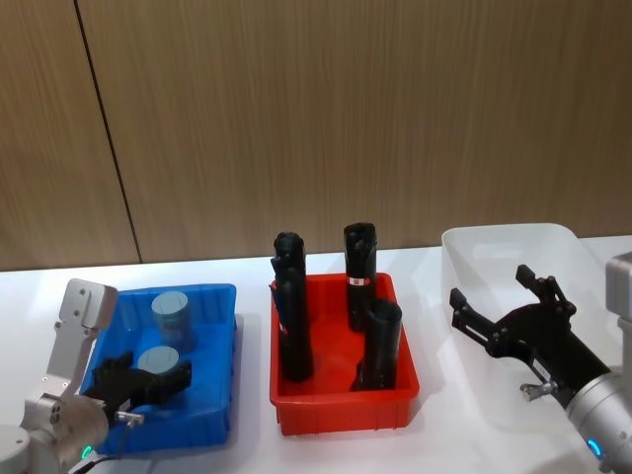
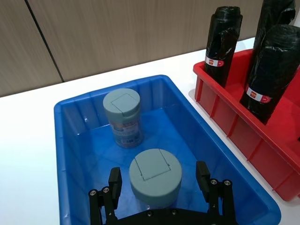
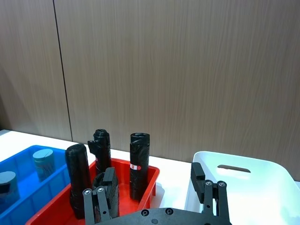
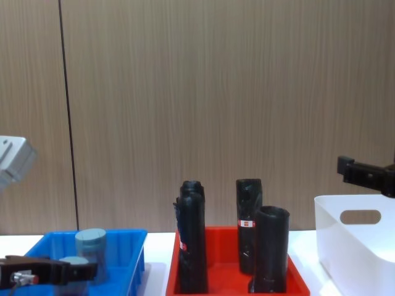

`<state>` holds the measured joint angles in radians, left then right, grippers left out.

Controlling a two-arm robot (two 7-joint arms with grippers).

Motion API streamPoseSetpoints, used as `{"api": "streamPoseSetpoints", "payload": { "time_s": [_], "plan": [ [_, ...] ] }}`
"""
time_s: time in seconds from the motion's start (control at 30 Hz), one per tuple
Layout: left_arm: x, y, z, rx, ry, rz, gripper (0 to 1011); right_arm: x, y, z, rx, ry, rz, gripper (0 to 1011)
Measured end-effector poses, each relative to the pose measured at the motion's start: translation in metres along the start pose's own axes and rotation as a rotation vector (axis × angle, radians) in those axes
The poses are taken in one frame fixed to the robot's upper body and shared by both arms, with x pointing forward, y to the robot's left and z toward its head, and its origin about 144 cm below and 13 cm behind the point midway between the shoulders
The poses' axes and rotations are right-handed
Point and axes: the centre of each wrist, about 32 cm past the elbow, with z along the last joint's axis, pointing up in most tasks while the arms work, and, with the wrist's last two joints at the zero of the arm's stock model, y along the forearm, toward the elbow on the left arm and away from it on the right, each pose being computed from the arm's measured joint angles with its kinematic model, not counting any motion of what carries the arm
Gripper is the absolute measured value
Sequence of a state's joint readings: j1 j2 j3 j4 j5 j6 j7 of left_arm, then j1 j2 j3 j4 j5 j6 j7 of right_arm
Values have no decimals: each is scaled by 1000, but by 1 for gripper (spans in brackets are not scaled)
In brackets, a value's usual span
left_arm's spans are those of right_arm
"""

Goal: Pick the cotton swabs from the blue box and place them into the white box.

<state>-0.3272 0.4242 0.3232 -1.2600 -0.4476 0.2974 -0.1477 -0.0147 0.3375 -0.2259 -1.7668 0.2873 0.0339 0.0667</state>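
Entry: the bright blue shallow plastic box (image 1: 197, 290) sits at the left end of the white table (image 1: 252, 439). It holds two small clear plastic cylinders with grey-blue round lids, both upright: the near cotton-swab jar (image 1: 158, 357) and the far cotton-swab jar (image 1: 171, 314) by the back wall. The left gripper (image 2: 158, 180) is down inside the box. Its fingers (image 2: 202, 174) are spread to either side of the near jar's lid with a gap on each side, so nothing is gripped yet. We judge this straddle to be the set-up for closing on that jar. The right gripper (image 3: 153, 180) hangs spread wide and empty above the left part of the tall glossy white plastic box (image 1: 464, 237), probably parked near the drop point. The red plastic tray (image 1: 336, 410) of tall black tubes (image 1: 360, 259) stands between the two boxes, so we expect a carried jar must pass above the tubes. We see no jar in the white box.
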Motion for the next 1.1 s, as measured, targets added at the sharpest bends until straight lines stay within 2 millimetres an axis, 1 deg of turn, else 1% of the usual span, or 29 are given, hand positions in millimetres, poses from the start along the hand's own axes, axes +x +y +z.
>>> {"api": "streamPoseSetpoints", "payload": {
  "time_s": [0.4, 0.47, 0.53, 0.7, 0.77, 0.87, 1.1],
  "plan": [
    [2, -10, -4, 14, 13, -21, 1003, 0, 0, 0, 0, 0, 0, 1002],
    [2, -12, -4, 16, 15, -23, 983, 0, 0, 0, 0, 0, 0, 1002],
    [3, -12, -5, 16, 15, -25, 958, 0, 0, 0, 0, 0, 0, 1002],
    [3, -14, -6, 16, 18, -26, 820, 0, 0, 0, 0, 0, 0, 1002],
    [3, -14, -6, 16, 19, -25, 784, 0, 0, 0, 0, 0, 0, 1002],
    [3, -14, -6, 14, 19, -25, 676, 0, 0, 0, 0, 0, 0, 1002],
    [2, -11, -8, -4, 10, -18, 666, 0, 0, 0, 0, 0, 0, 1002]
  ]
}}
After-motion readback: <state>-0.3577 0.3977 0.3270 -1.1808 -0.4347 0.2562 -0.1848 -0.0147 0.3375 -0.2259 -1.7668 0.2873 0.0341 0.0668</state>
